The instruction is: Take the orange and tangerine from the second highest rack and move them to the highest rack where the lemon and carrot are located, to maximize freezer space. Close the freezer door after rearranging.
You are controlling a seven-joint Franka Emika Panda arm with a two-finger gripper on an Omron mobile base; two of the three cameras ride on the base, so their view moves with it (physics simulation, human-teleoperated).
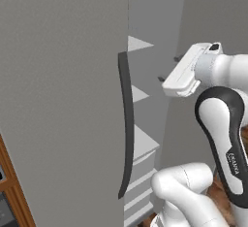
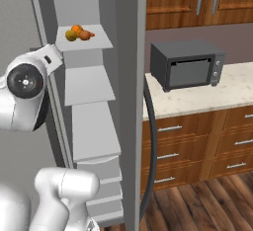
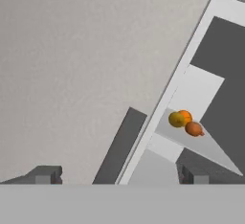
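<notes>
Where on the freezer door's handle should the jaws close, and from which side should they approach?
Grip the dark handle of the freezer door near mid-length, where its bow seems to stand furthest off the panel. Come from the door's outer face with the jaws level, one on each side of the upright bar. It is too long to span lengthwise.
</notes>
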